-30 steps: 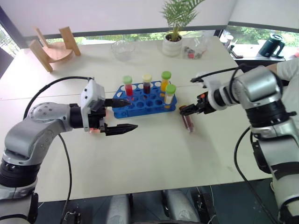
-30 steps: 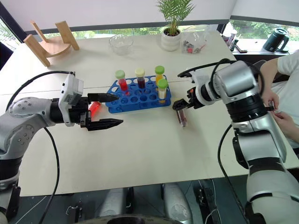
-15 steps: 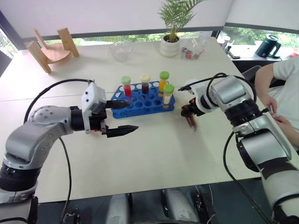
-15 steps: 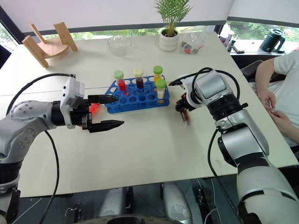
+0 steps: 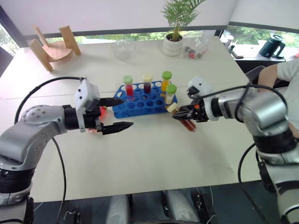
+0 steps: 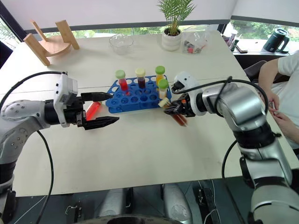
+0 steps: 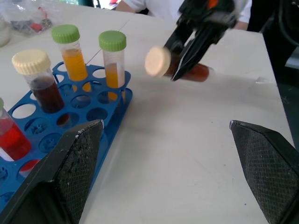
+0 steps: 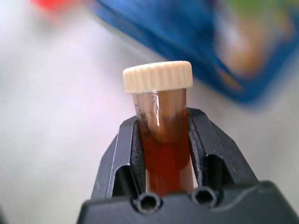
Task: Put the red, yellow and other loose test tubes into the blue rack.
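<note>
Right gripper (image 5: pixel 180 115): clamped on brown tube (image 5: pixel 185 120) with cream cap, lifted off white surface (image 5: pixel 154 154), just beside right end of blue rack (image 5: pixel 140 103).
Left gripper (image 5: pixel 119 113): spread wide, holding nothing, hovering just left of rack.
Head views, rack contents: four upright tubes, namely red-liquid tube (image 5: pixel 128 87), dark tube (image 5: pixel 147 83), orange tube (image 5: pixel 165 80), yellow tube (image 5: pixel 170 94).
Head views, loose item: red tube (image 6: pixel 92 110) lying on surface between left gripper's fingers.
Head views, background: wooden stand (image 5: pixel 49 49), glass bowl (image 5: pixel 123 49), potted plant (image 5: pixel 174 28), a person's arm (image 6: pixel 268 77) at right edge.
Left wrist view: fingers (image 7: pixel 70 170) far apart; rack (image 7: pixel 65 135) alongside; brown tube (image 7: pixel 180 65) held tilted, cap toward rack.
Right wrist view: brown tube (image 8: pixel 163 135) pinched between fingers (image 8: pixel 119 158), cap outward, rack blurred beyond.
</note>
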`<state>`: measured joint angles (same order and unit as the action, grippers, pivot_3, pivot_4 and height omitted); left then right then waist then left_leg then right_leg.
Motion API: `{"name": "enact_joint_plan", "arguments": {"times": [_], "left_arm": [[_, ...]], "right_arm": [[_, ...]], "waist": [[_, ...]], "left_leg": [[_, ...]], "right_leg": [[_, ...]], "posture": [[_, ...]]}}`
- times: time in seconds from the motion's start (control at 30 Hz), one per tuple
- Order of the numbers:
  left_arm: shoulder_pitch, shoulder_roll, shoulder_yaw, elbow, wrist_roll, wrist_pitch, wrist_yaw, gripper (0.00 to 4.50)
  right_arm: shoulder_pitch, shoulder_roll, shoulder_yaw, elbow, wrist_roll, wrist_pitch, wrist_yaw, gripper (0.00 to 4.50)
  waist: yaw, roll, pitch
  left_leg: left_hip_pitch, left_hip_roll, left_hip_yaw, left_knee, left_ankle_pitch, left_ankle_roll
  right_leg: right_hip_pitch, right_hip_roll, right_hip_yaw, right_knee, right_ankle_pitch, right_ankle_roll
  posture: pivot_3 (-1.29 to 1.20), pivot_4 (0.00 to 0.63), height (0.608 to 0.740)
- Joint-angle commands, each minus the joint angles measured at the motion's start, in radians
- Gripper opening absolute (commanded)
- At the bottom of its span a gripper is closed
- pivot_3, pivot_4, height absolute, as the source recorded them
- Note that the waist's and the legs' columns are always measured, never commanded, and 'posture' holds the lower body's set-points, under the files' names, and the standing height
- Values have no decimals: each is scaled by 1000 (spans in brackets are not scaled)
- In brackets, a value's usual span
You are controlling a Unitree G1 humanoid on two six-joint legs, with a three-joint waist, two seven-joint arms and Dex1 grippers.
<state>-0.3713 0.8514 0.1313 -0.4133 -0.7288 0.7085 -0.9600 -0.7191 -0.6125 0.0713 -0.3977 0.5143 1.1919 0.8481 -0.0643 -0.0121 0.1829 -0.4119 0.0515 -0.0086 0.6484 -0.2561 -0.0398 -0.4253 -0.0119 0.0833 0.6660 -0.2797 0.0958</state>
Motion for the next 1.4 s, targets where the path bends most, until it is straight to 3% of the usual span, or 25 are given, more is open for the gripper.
{"name": "enact_joint_plan", "arguments": {"times": [0.03,0.27,0.5,1.0,1.4], "left_arm": [[-6,27,43,-16,-18,14,2,4500],[-16,67,55,-11,-42,61,0,4500],[-16,95,66,-23,-59,85,-4,4500],[13,97,86,-41,-64,82,4,4500],[32,96,92,-48,-63,70,2,4500]], "right_arm": [[74,154,-72,-55,4,-259,-80,837],[175,536,-3,240,-192,-903,-276,837],[138,655,8,562,-314,-1263,-365,837],[70,676,-9,837,-356,-1454,-416,837],[98,656,-7,829,-368,-1466,-434,837]], "waist": [[-3,0,0],[-5,-1,0],[-5,-2,0],[-6,-1,0],[-6,-1,0]], "left_leg": [[1,0,0,0,0,0],[2,0,0,1,1,-1],[2,0,1,-1,2,-3],[2,0,1,-1,2,-3],[2,0,1,-1,2,-3]], "right_leg": [[1,0,0,0,0,0],[2,0,0,1,0,0],[2,-1,0,1,0,0],[1,-1,0,1,0,0],[1,-1,0,1,0,0]], "posture": [[0,150,740],[0,150,740],[0,150,740],[0,150,740],[0,150,740]]}}
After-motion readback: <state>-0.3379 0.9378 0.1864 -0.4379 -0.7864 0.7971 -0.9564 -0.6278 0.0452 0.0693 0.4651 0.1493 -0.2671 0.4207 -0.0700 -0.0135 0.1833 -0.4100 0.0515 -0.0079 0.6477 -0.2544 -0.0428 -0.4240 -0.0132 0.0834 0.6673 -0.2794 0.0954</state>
